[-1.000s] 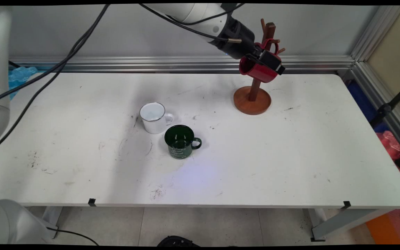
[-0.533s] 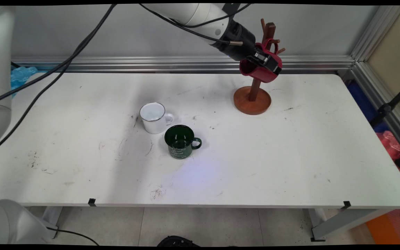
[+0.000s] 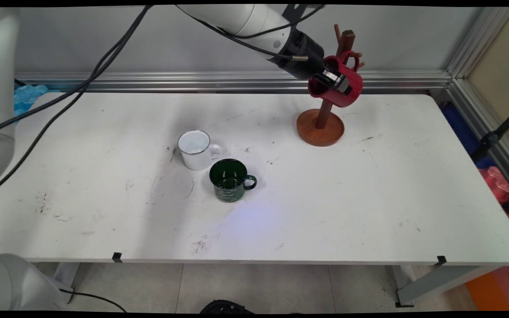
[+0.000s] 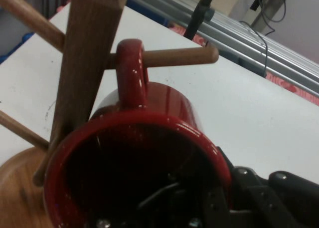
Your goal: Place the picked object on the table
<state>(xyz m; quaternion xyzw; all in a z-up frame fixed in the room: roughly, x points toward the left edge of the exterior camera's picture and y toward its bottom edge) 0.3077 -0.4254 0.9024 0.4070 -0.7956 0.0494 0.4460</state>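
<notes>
Gripper (image 3: 335, 81) clamps the rim wall of the red mug (image 3: 340, 88), one finger inside, one outside. Mug hangs tipped at the wooden mug tree (image 3: 323, 119); hand view shows its handle (image 4: 131, 71) looped over a peg (image 4: 174, 56). White mug (image 3: 196, 150) and green mug (image 3: 229, 179) sit close together at table (image 3: 369, 198) centre.

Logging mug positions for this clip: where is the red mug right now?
In the main view the red mug is at the back of the table, right of centre, held off the surface by the gripper against the wooden mug tree; the hand view shows its handle looped over a peg.
</notes>
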